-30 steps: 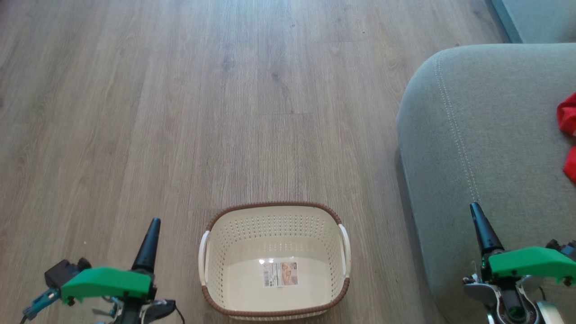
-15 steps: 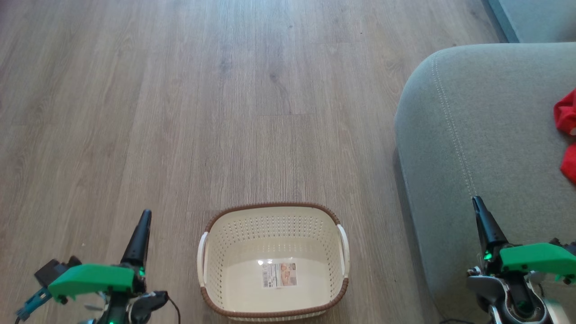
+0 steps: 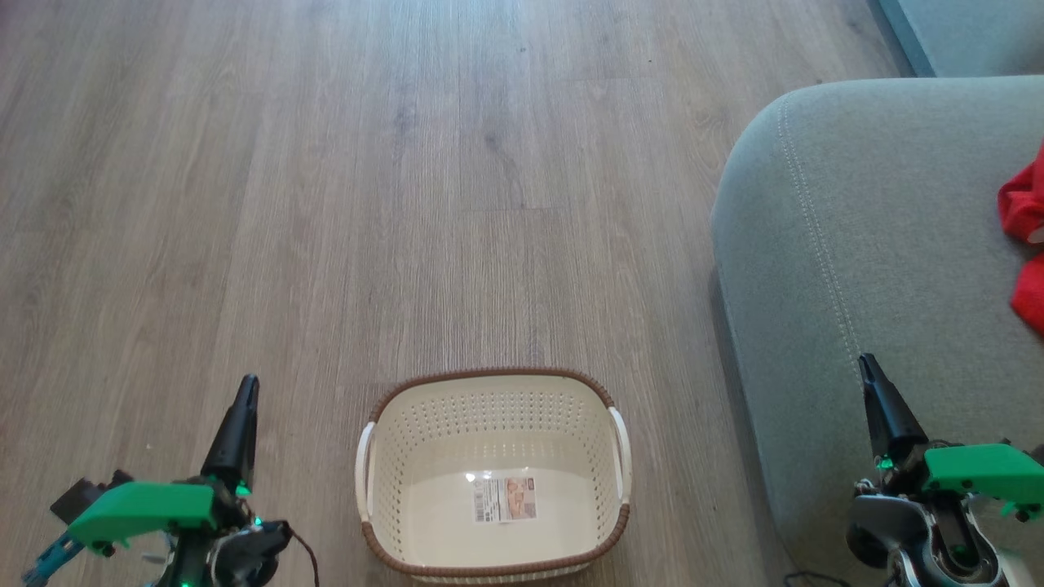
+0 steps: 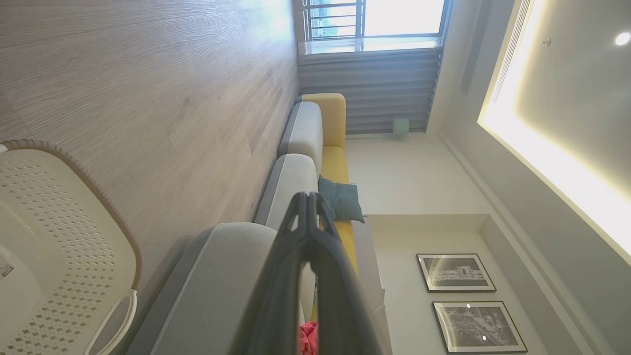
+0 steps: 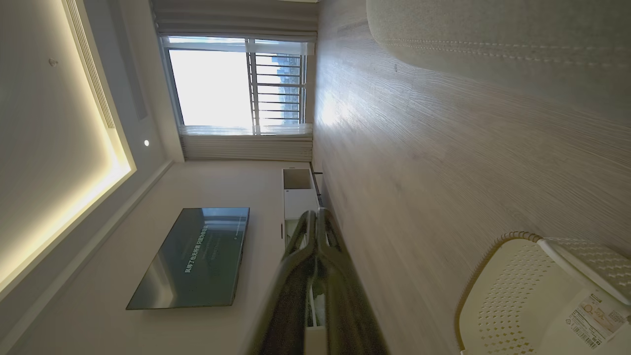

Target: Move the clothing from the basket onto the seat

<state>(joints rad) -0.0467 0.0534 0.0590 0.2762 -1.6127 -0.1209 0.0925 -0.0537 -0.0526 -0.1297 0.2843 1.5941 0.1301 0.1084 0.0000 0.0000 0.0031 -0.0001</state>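
Observation:
The cream basket (image 3: 380, 522) with its brown rim stands on the floor at the bottom centre, holding nothing but a label on its floor; it also shows in the wrist views (image 4: 59, 222) (image 5: 498, 291). Red clothing (image 3: 1024, 236) lies on the grey-green seat (image 3: 881, 244) at the right edge, and a sliver of the clothing (image 4: 308, 339) shows past the left fingers. My left gripper (image 3: 245, 387) is shut to the left of the basket, its tips (image 4: 308, 197) pressed together. My right gripper (image 3: 866, 363) is shut over the seat's front edge, tips (image 5: 315, 214) together.
Wood-look floor (image 3: 408, 204) stretches ahead and to the left. The sofa runs on with grey and yellow cushions (image 4: 325, 128) and a teal pillow (image 4: 342, 199). A wall television (image 5: 194, 259) and a white cabinet (image 5: 300, 197) stand across the room, near a window (image 5: 231, 81).
My left arm has drifted slightly left in the head view, the right one barely moving. The camera has shifted slightly. Both grippers stay shut.

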